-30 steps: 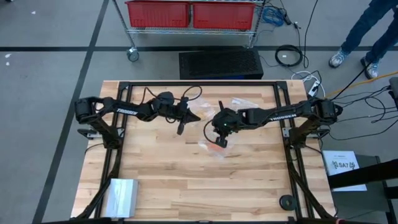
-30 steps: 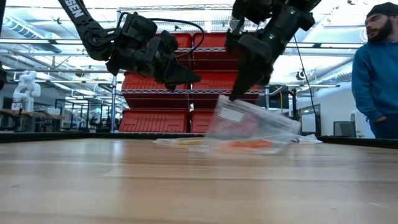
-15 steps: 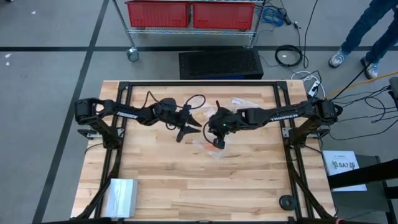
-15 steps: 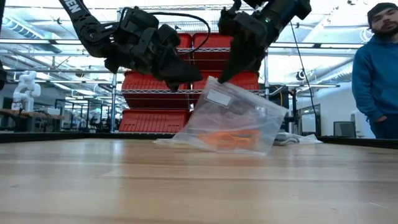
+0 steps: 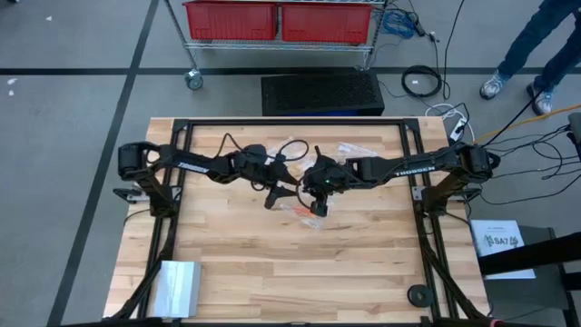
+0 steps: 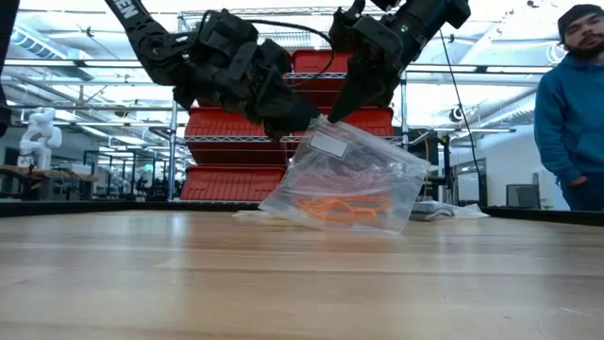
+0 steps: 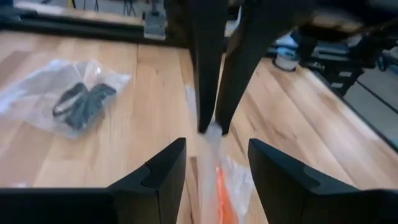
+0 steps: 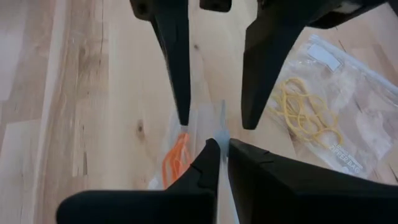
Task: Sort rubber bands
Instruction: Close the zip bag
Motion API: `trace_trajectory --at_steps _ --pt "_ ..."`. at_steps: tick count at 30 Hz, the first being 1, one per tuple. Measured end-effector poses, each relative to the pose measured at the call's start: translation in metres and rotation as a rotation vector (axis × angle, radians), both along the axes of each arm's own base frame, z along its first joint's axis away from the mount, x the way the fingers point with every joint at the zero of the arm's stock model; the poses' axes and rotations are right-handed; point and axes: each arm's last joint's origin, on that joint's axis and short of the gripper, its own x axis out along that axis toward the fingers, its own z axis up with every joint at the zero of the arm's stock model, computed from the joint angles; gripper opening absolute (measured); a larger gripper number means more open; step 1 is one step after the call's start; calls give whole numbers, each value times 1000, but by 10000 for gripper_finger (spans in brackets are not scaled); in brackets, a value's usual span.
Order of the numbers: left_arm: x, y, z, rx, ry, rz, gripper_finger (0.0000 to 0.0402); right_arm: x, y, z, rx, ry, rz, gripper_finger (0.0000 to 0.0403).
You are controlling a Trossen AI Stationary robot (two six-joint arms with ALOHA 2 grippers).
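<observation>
A clear plastic bag (image 6: 351,179) with orange rubber bands (image 6: 338,206) inside stands tilted near the table's middle, its lower edge on the wood. My right gripper (image 8: 222,155) is shut on its top edge. In the high view my right gripper (image 5: 316,203) sits just right of my left gripper (image 5: 287,193). My left gripper (image 7: 217,171) is open, with one finger on either side of the same top edge, right in front of the right fingers. I see no touch there. My right gripper pinches the bag's top edge (image 8: 221,132) between its two fingertips (image 7: 211,124), at a corner near the white label (image 6: 328,145). The fingers slant down from above. The bag hangs tilted below them with its lower edge (image 6: 326,227) on the table.
A clear bag of black bands (image 7: 78,102) and a clear bag of yellowish bands (image 8: 310,118) lie flat on the far part of the table. A pale packet (image 5: 177,286) lies at the near left corner. A person (image 6: 571,113) stands beyond the table's right side.
My left gripper has opened and gone toward the table's right, up to the bag's top edge. My right gripper has drawn the bag's top edge up and a little left. The bag has risen from lying low to standing tilted, its lower edge still on the table.
</observation>
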Motion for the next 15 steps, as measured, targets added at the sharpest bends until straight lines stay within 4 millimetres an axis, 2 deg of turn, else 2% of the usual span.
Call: trace_trajectory --at_steps 4,6,9,13,15 --pt "4 1 -3 2 14 1 177 0 0 0 -2 5 2 4" --pt "5 1 -2 7 12 0 163 0 0 0 -2 4 3 4" --pt "5 1 -2 12 9 -2 121 0 0 0 -5 5 5 4" --pt "5 1 -3 59 6 -18 35 0 0 0 -8 8 4 4" --pt "5 1 -3 75 4 -23 12 -1 0 -1 -10 10 9 4"
